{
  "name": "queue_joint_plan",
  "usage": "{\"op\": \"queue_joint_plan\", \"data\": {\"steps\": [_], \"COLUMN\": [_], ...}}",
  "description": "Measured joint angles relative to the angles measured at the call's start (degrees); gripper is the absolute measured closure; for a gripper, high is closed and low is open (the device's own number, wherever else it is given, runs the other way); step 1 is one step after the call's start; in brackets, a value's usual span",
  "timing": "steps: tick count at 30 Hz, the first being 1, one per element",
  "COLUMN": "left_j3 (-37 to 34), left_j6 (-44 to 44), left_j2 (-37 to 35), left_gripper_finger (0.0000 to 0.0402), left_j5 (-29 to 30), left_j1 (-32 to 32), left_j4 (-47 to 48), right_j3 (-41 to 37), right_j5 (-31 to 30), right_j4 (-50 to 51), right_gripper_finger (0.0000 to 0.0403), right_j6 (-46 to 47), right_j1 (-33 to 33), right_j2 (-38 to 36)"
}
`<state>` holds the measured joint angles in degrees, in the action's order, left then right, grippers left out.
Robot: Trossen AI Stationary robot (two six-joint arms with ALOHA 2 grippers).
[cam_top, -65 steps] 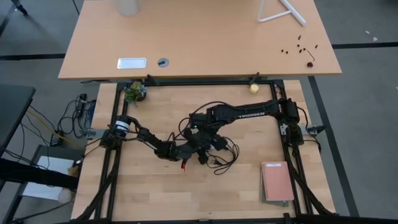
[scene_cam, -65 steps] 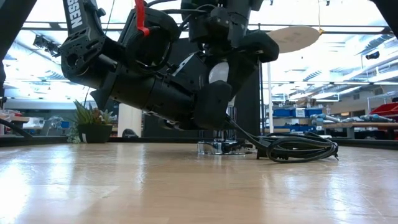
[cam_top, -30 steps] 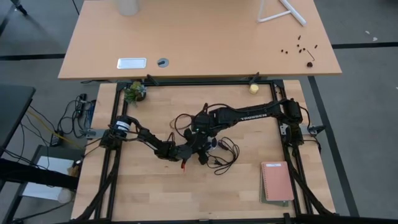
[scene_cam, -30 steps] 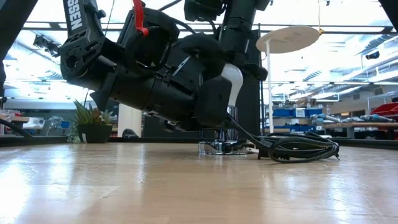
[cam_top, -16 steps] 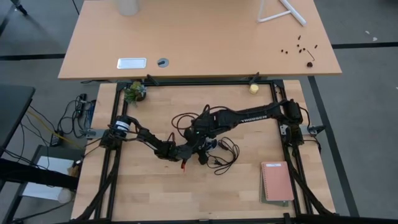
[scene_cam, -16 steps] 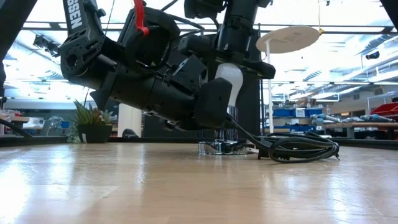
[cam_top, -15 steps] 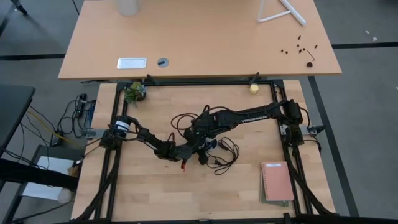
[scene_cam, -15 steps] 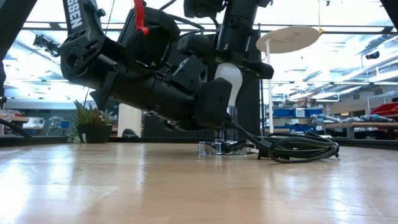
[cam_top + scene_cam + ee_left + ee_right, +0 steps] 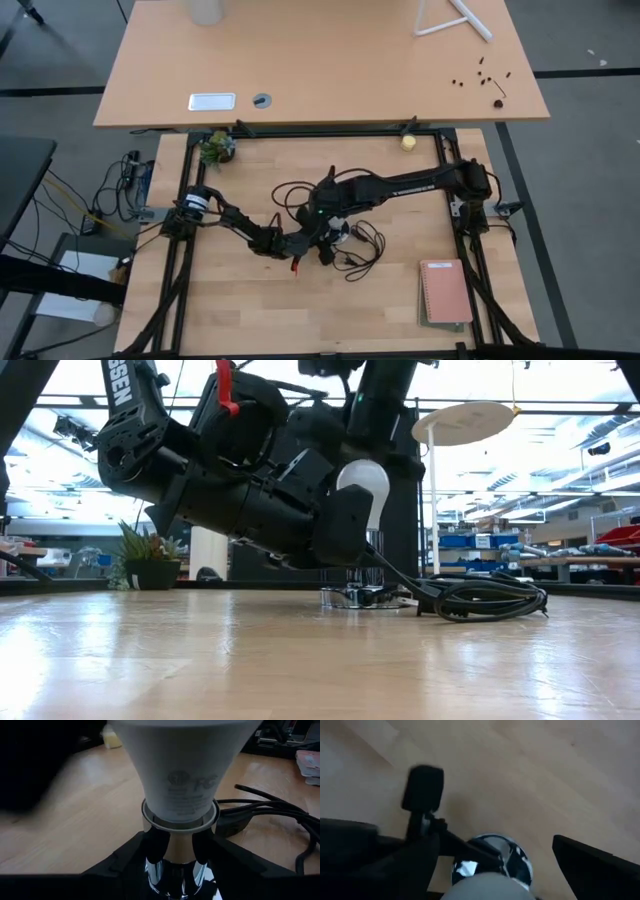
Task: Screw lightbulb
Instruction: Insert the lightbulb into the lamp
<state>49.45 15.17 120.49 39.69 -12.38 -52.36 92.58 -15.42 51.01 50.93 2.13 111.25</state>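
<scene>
White and pear-shaped, the lightbulb (image 9: 363,488) stands upright over the chrome socket (image 9: 362,596) in the middle of the wooden bench (image 9: 300,660), its narrow end seated in the shiny collar. The left pincer (image 9: 179,851) lies low along the bench, its fingers (image 9: 153,847) clamped on either side of the socket collar just under the bulb's neck. The right pincer (image 9: 490,865) hangs straight above the bulb, jaws spread wide with a finger (image 9: 592,865) well off to each side, not touching the glass. A black cord (image 9: 485,600) lies coiled on the bench beside the socket. A small potted plant (image 9: 148,558) sits at the far edge.
</scene>
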Motion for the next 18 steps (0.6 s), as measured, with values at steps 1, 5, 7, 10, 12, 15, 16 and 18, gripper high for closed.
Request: {"op": "queue_joint_plan", "data": {"steps": [1,5,7,10,12,15,16,18], "left_j3": [0.00,0.00,0.04,0.04,0.04,0.04,0.04,0.04], "left_j6": [0.00,0.01,0.01,-0.10,-0.19,-1.44,-1.71,-1.76], "left_j2": [0.00,0.00,0.00,0.00,0.00,0.00,0.00,0.00], "left_gripper_finger": [0.0199,0.0199,0.0199,0.0199,0.0199,0.0199,0.0199,0.0199], "left_j5": [-0.10,-0.07,-0.05,-0.03,-0.03,-0.08,-0.10,-0.12], "left_j1": [0.01,0.00,0.00,0.00,0.00,0.00,0.00,0.01], "left_j4": [0.02,0.26,0.66,0.76,0.80,0.79,0.82,0.90], "right_j3": [0.00,0.15,0.15,0.25,0.31,0.31,0.31,0.35], "right_j5": [-0.86,-2.90,-3.45,-5.74,-8.26,-13.63,-15.18,-17.68], "right_j4": [0.14,-0.06,0.08,1.28,3.42,8.04,9.43,12.52], "right_gripper_finger": [0.0006,0.0013,0.0013,0.0010,0.0009,0.0011,0.0012,0.0015], "right_j6": [0.02,-1.12,-2.10,-3.76,-4.86,-5.93,-6.04,-6.33], "right_j1": [0.28,1.45,2.15,3.68,5.08,7.61,8.50,10.21], "right_j2": [-0.68,-2.13,-2.60,-4.04,-4.53,-5.24,-5.73,-6.77]}}
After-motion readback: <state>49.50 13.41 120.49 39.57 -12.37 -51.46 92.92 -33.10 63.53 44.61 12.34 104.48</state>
